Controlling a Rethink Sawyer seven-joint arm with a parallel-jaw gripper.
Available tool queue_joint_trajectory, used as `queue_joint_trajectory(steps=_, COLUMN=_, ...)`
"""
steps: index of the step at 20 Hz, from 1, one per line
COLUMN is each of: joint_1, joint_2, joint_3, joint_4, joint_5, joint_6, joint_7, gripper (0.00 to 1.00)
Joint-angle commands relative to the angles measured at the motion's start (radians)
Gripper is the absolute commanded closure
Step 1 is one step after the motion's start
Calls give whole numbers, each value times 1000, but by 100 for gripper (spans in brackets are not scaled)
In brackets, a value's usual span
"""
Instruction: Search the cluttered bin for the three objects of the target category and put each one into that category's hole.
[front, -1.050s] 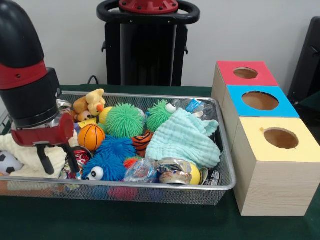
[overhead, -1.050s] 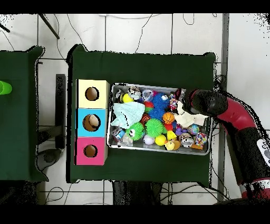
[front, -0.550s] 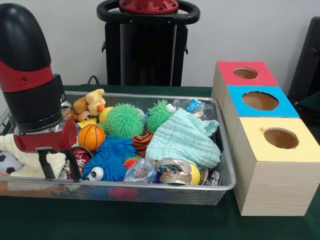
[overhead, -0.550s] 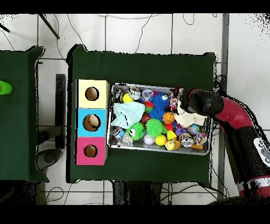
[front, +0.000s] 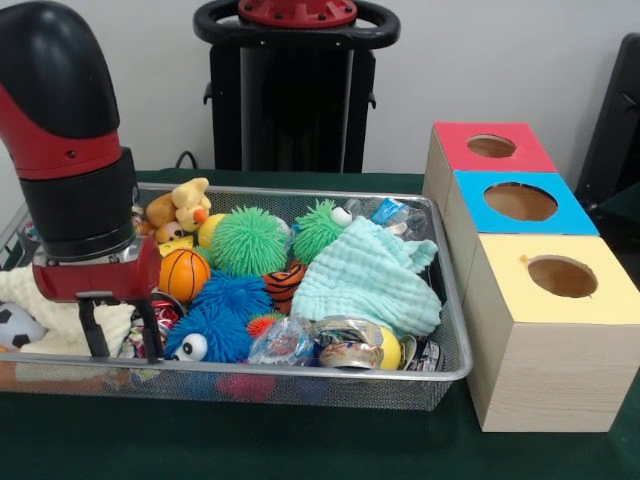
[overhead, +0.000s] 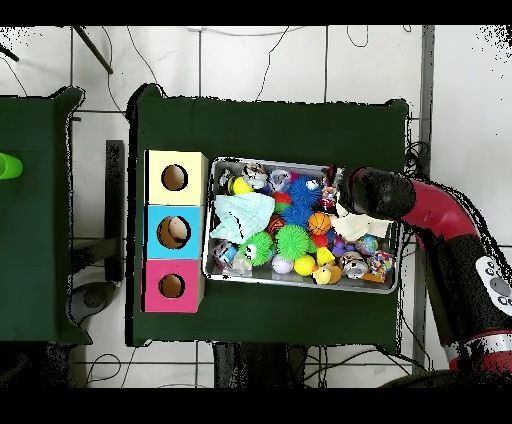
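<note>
Nearest the camera in the front view, green-covered table (front: 300, 445) with a wire mesh bin (front: 300, 385) along its front edge and bare green cloth before it. At the bin's near left corner, end effector (front: 120, 338) lowered among the clutter, its two dark fingers (front: 95, 335) fully open with nothing visibly gripped between them; cannot tell which target category applies, so no target object picked out. Just beside the fingers, a red can (front: 165, 312) and a blue fuzzy toy with eyes (front: 208, 335); to the left, a cream cloth (front: 50, 315) and a soccer ball (front: 15, 325) against the bin's end. Along the near rim to the right, a clear plastic wrapper (front: 285, 342), a tape roll (front: 347, 343) and a yellow ball (front: 388, 348). Mid-bin, a small basketball (front: 183, 273) near the red wrist housing, a pale green cloth (front: 370, 280) draped over the right half. Farther back, a green spiky ball (front: 250, 240), a second green fuzzy toy (front: 318, 228) and a plush bear (front: 180, 207) near the far rim. Right of the bin, well clear of the arm, three boxes in a row: yellow box (front: 555, 335) nearest, blue box (front: 515, 205) behind it, red box (front: 490, 150) farthest, each with a round open hole on top. Little free room inside the bin; open cloth above and below it in the overhead view (overhead: 270, 125).
</note>
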Motion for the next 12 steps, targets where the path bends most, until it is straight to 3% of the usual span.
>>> queue_joint_trajectory(steps=1, joint_1=56, joint_2=63, joint_3=-27, joint_4=86, joint_5=-70, joint_6=-101, joint_7=31, gripper=0)
queue_joint_trajectory(steps=8, joint_1=50, joint_2=68, joint_3=-25, joint_4=89, joint_5=-61, joint_6=-102, joint_7=10, gripper=0)
queue_joint_trajectory(steps=9, joint_1=48, joint_2=69, joint_3=-23, joint_4=90, joint_5=-59, joint_6=-101, joint_7=7, gripper=100)
queue_joint_trajectory(steps=12, joint_1=44, joint_2=70, joint_3=-19, joint_4=93, joint_5=-56, joint_6=-100, joint_7=4, gripper=100)
